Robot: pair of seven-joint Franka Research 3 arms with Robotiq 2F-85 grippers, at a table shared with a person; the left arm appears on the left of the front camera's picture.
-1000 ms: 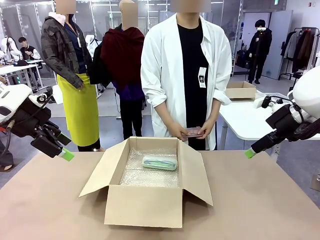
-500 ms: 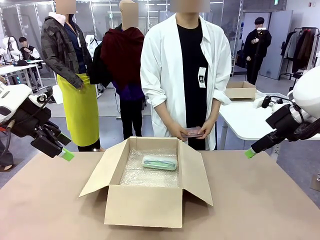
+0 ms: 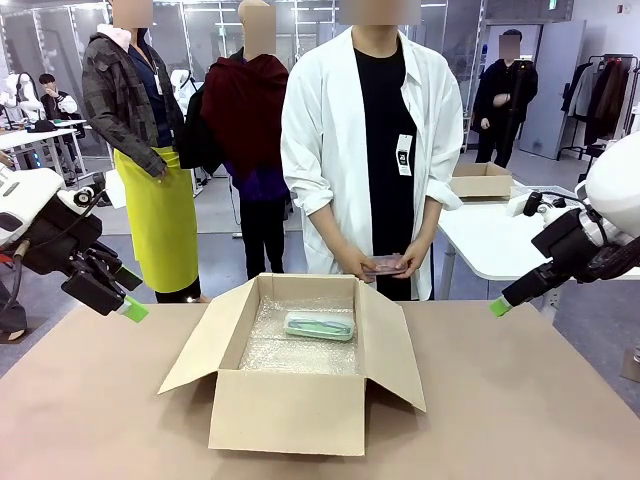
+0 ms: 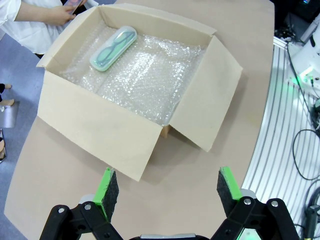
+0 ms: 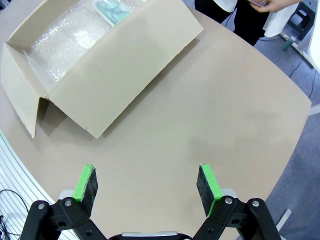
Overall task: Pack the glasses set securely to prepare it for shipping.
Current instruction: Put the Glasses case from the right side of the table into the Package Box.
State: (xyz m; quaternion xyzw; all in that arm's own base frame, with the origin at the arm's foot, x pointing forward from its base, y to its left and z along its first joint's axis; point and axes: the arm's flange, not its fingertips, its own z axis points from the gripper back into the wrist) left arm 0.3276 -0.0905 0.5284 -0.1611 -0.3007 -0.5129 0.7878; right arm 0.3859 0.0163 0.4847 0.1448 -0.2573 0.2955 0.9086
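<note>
The mint-green glasses case [image 3: 319,325] lies on bubble wrap at the far side of the open cardboard box [image 3: 300,400]; it also shows in the left wrist view [image 4: 113,48] and partly in the right wrist view [image 5: 111,8]. A person in a white coat stands behind the box, holding the pink glasses case [image 3: 385,266] in both hands. My left gripper [image 3: 130,303] hovers open above the table's left edge [image 4: 162,192]. My right gripper [image 3: 500,306] hangs open at the right, clear of the box [image 5: 146,186].
The box's flaps [image 3: 198,345] fold outward on all sides, over the brown table [image 3: 520,400]. Bubble wrap [image 4: 145,80] lines the box floor. A white table with another cardboard box [image 3: 481,181] stands at the back right.
</note>
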